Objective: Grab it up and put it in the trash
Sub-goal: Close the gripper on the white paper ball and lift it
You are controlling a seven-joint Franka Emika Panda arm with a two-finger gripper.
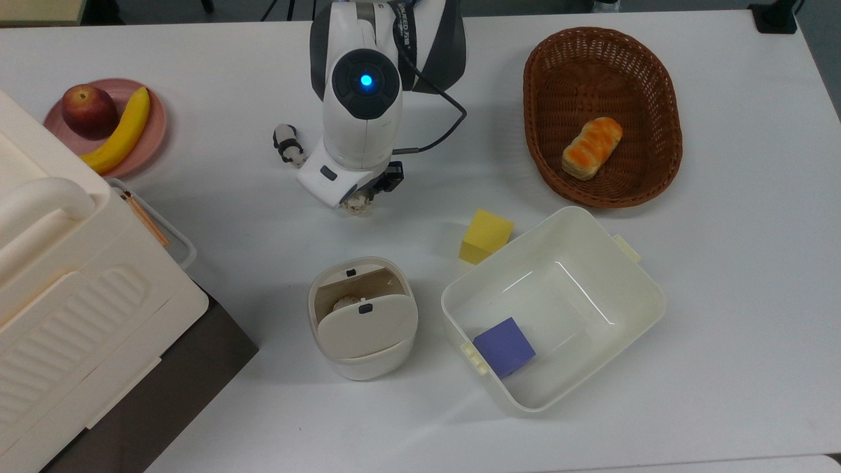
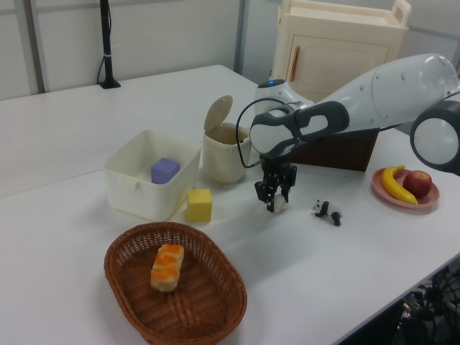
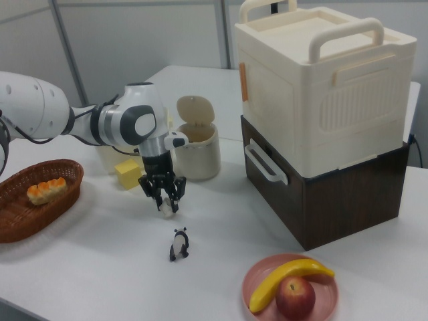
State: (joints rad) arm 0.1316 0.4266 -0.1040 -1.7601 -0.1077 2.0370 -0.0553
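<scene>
**Q:** Where are your fingers just now?

**A:** My gripper (image 2: 274, 203) points straight down at the table (image 1: 723, 276), its tips low over the white top. In the left view my fingers (image 2: 263, 194) stand on either side of the paper wad (image 2: 277, 205), one at each flank. They are spread apart with the wad between them; whether the pads press it I cannot tell.

**Q:** And the wad itself?

**A:** It lies on the table between my fingertips. In the top view my wrist covers most of it, and a pale crumpled edge (image 1: 357, 205) peeks out just below my hand. In the right view it shows as a small off-white lump (image 3: 166, 208) right under my fingers (image 3: 175, 189).

**Q:** Where is the trash from there?

**A:** The trash (image 1: 363, 318) stands well apart from my fingers, further down in the top view and a little toward the top view's left. Its flap lid is tipped up, and something pale lies inside.

**Q:** What else sits around your fingers?

**A:** The panda figurine (image 1: 288, 143) is near my fingers, on the top view's left. The yellow cube (image 1: 485, 236) sits toward the top view's lower right, beside the white tub (image 1: 631, 282).
</scene>
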